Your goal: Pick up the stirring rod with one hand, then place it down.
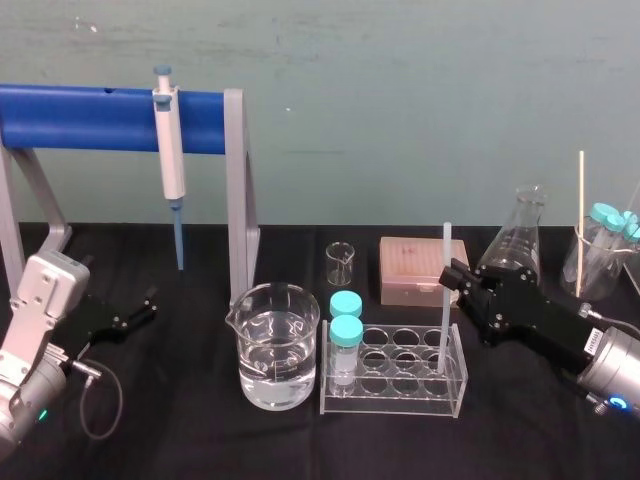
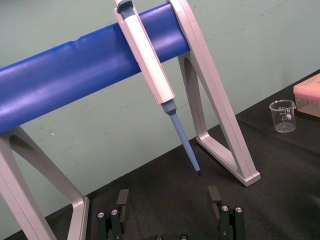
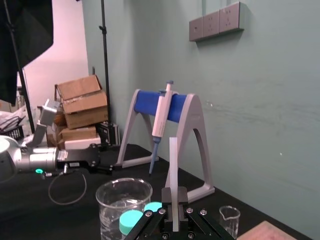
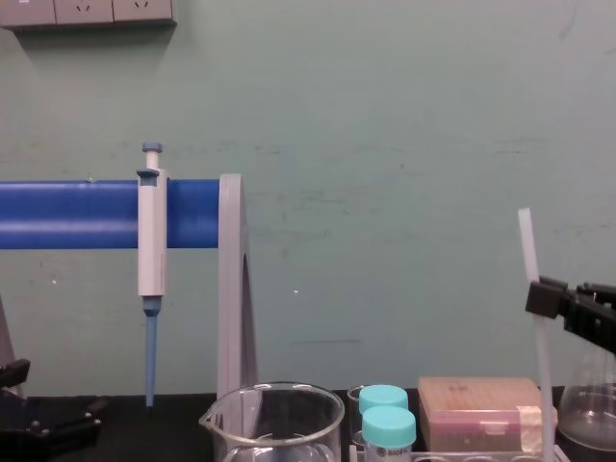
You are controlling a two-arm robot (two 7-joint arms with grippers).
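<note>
The stirring rod point(image 1: 444, 300) is a thin, whitish, translucent stick standing almost upright, its lower end down inside the clear tube rack point(image 1: 395, 395). My right gripper point(image 1: 452, 279) reaches in from the right and is shut on the stirring rod about halfway up. In the right wrist view the stirring rod point(image 3: 173, 165) rises from between the closed fingers of the right gripper point(image 3: 173, 202). In the chest view the stirring rod point(image 4: 532, 279) passes through the right gripper point(image 4: 541, 300). My left gripper point(image 1: 140, 308) rests low on the left of the table, its fingers point(image 2: 122, 199) open and empty.
A beaker of water point(image 1: 272, 345) stands left of the rack, with two teal-capped tubes point(image 1: 346, 322) in the rack's left end. Behind are a small beaker point(image 1: 340, 262), a pink tip box point(image 1: 415, 268) and a conical flask point(image 1: 520, 240). A pipette point(image 1: 170, 150) hangs on the blue stand point(image 1: 90, 118).
</note>
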